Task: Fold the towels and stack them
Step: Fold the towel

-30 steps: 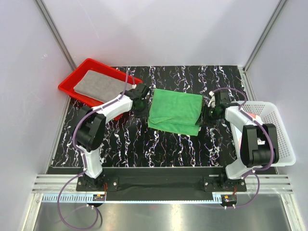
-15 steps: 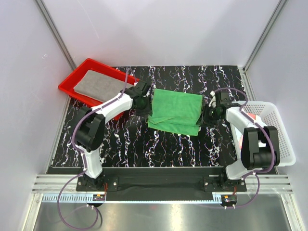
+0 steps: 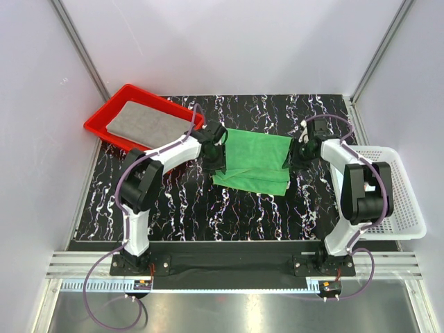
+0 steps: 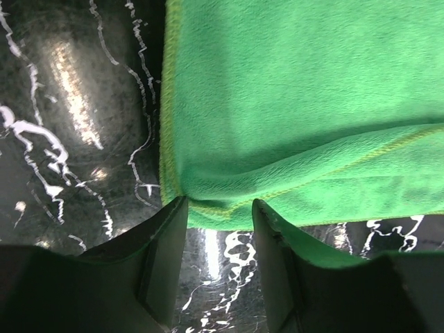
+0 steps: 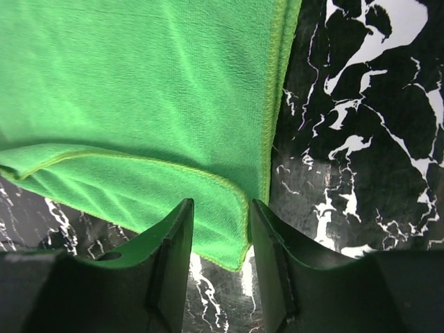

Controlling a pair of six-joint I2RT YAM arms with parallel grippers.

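Observation:
A bright green towel [image 3: 253, 161] lies folded in half on the black marbled table, its folded layer ending near the front edge. My left gripper [image 3: 215, 149] is at its left edge, open; the towel's corner [image 4: 208, 201] sits just at the fingertips [image 4: 166, 243], with bare table between them. On the other side, my right gripper [image 3: 297, 154] is also open, and the towel's near right corner [image 5: 222, 229] lies flat between its fingers [image 5: 270, 243]. A grey towel [image 3: 142, 121] lies folded in the red tray [image 3: 97, 128].
The red tray stands at the back left, close to my left arm. A white mesh basket [image 3: 395, 201] stands at the right edge beside my right arm. Grey walls enclose the table on three sides.
Both pairs of jaws have widened a little. The left gripper has shifted right along the towel's left edge, and the right one has moved slightly back. The towel's upper layer lies flatter.

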